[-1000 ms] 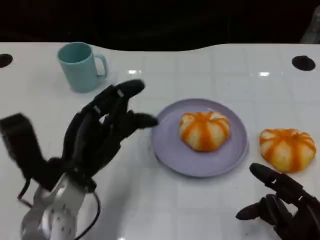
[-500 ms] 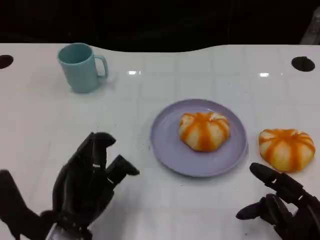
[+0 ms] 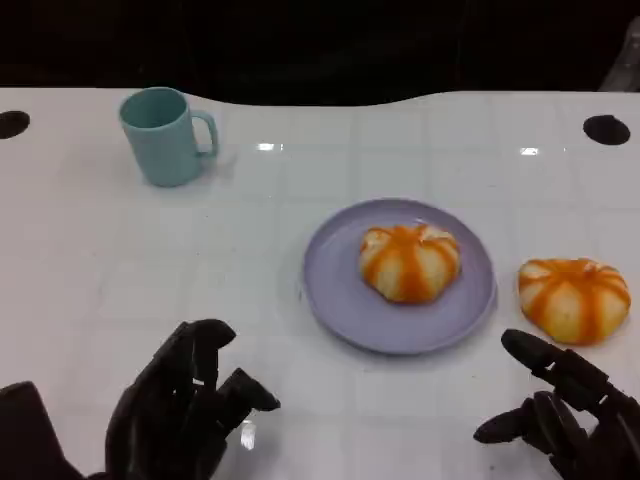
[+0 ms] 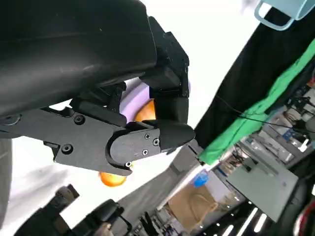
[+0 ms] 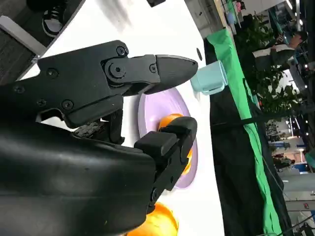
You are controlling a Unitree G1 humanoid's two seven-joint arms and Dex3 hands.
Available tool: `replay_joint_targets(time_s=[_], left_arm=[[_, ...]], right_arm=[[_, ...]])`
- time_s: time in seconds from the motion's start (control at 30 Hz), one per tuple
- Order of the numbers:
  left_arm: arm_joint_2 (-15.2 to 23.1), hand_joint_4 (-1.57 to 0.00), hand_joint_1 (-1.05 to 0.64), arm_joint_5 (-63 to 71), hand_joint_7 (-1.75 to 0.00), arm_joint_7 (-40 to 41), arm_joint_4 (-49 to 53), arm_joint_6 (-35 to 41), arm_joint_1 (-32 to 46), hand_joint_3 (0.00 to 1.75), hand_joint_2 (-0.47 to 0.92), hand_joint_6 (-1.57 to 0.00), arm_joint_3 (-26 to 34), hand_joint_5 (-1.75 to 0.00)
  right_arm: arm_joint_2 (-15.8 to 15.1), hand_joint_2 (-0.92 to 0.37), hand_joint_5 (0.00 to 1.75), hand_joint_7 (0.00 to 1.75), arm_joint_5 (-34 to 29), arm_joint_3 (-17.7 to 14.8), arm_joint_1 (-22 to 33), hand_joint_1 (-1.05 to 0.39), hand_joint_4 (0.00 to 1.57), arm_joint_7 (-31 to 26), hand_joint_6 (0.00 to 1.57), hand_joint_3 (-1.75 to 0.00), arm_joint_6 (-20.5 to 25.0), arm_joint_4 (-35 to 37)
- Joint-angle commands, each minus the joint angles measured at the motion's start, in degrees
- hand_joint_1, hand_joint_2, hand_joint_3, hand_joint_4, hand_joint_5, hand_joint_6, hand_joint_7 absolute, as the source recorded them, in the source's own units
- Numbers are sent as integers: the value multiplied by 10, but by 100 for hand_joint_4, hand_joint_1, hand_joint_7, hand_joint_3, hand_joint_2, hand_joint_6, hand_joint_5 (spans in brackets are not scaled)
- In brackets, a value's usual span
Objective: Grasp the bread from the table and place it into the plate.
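Both hands empty, fingers apart: left hand [image 3: 185,405], right hand [image 3: 565,415] nr loose bread [image 3: 573,298].

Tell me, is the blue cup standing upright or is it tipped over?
Upright. In the head view the blue cup stands on its base on the white table, its open mouth facing up and its handle sticking out sideways.
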Motion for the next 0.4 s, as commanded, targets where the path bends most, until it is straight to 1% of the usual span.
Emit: replay_joint_targets(time_s=[0.03,0.23,0.4], left_arm=[[12,-76,-50,10,-173,-4,4,-15,-3,47,92,-51,4,-175],[23,-76,-51,18,-171,-24,23,-38,-11,46,92,-54,1,-175],[24,-76,-51,21,-171,-30,30,-46,-13,45,92,-55,0,-175]], right_arm=[[-7,-92,110,19,4,-5,2,-74,72,2,102,-32,-5,-3],[-8,-92,109,19,11,-6,1,-74,72,6,102,-31,2,-3],[-9,-92,109,19,10,-6,0,-74,73,6,102,-31,2,-3]])
